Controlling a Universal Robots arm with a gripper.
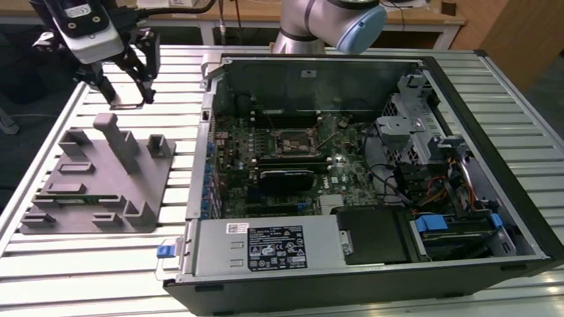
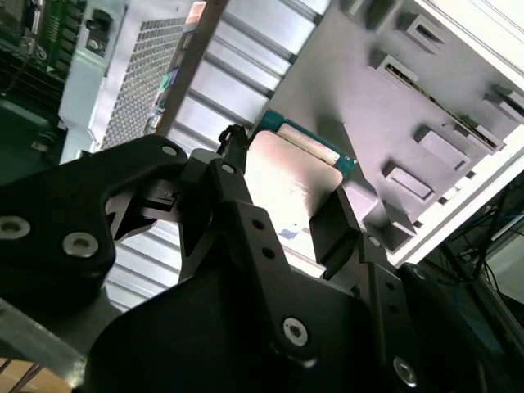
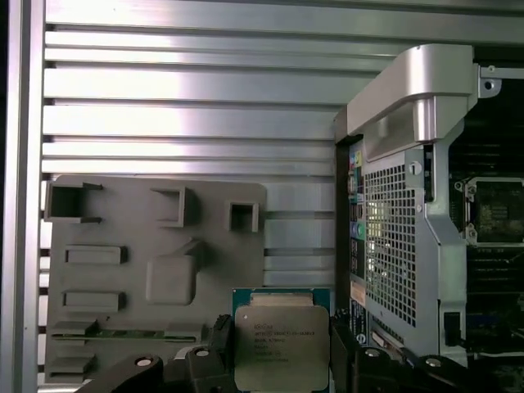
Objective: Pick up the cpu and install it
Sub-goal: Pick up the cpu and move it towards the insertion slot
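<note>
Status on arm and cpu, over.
Gripper shut on flat silvery square cpu. Held clear of grey plastic fixture tray. Black computer case's wall stands between it and motherboard socket.

The gripper [image 2: 288, 195] grips the cpu [image 2: 293, 168] (silvery face showing) between 2 black fingers [image 2: 246, 209], grey tray [image 2: 426, 106] beyond.

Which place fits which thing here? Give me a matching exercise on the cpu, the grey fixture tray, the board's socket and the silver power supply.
Things:
1. cpu
2. grey fixture tray
3. socket
4. silver power supply

Places:
A. on the slatted table, to the exterior view's left of the open case
B. between the fingers of the tool
C. inside the case, along its near edge in the exterior view
D. in the middle of the green board, inside the case

Pairs: 1-B; 2-A; 3-D; 4-C.
</note>
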